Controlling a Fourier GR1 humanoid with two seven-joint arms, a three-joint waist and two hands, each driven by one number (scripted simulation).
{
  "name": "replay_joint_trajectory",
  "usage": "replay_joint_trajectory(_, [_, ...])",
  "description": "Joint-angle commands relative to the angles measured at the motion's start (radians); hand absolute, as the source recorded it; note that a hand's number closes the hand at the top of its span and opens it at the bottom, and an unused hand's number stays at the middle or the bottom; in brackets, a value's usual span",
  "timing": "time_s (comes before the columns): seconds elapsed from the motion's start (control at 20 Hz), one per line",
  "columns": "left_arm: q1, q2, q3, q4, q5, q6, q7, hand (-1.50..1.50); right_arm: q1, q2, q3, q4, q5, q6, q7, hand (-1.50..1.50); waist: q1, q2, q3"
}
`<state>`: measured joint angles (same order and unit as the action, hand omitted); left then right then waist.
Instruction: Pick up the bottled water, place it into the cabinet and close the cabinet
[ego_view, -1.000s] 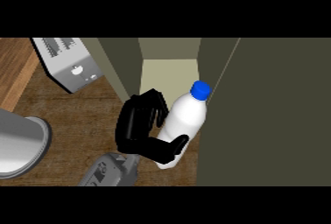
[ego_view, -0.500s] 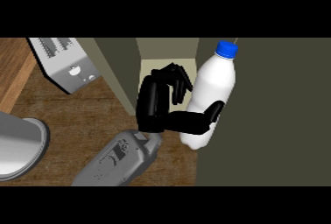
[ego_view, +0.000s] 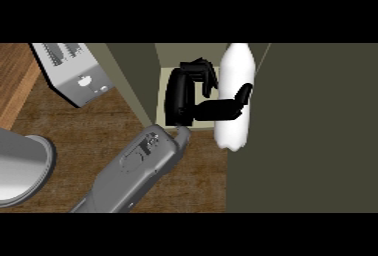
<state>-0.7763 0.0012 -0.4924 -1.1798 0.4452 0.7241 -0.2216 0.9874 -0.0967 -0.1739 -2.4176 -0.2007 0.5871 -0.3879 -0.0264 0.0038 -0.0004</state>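
At cabinet (ego_view: 184, 50) mouth, left hand (ego_view: 193, 97) curled round bottled water (ego_view: 236, 95); probably best kept upright, eased deeper onto shelf before letting go

Below me the wooden counter (ego_view: 111, 127) runs brown and grained, with a paler strip of wood (ego_view: 16, 80) along its far left side. A silver toaster (ego_view: 74, 72) sits at an angle near the top left, its slots toward the upper edge, and a rounded grey metal pot (ego_view: 22, 167) shows partly at the left edge, well apart from the toaster. To my right the view is filled by a dark olive panel (ego_view: 317, 130), and beside it a pale, lighter-toned recess (ego_view: 168, 60) opens between two olive uprights.
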Motion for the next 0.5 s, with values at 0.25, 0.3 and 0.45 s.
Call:
replay_joint_trajectory(0.25, [-0.090,-0.001,0.037,0.282,0.026,-0.025,-0.102,1.50,0.038,-0.021,-0.045,-0.106,-0.177,0.028,0.067,-1.50,-0.015,0.005,0.000])
replay_joint_trajectory(0.3, [-0.076,-0.001,0.050,0.309,0.034,-0.070,-0.136,1.50,0.021,-0.017,-0.042,-0.102,-0.171,0.021,0.068,-1.50,-0.011,0.006,-0.001])
replay_joint_trajectory(0.45, [-0.127,-0.001,0.110,0.358,0.057,-0.058,-0.124,1.50,0.011,-0.011,-0.022,-0.104,-0.163,0.021,0.086,-1.50,-0.007,0.006,-0.001])
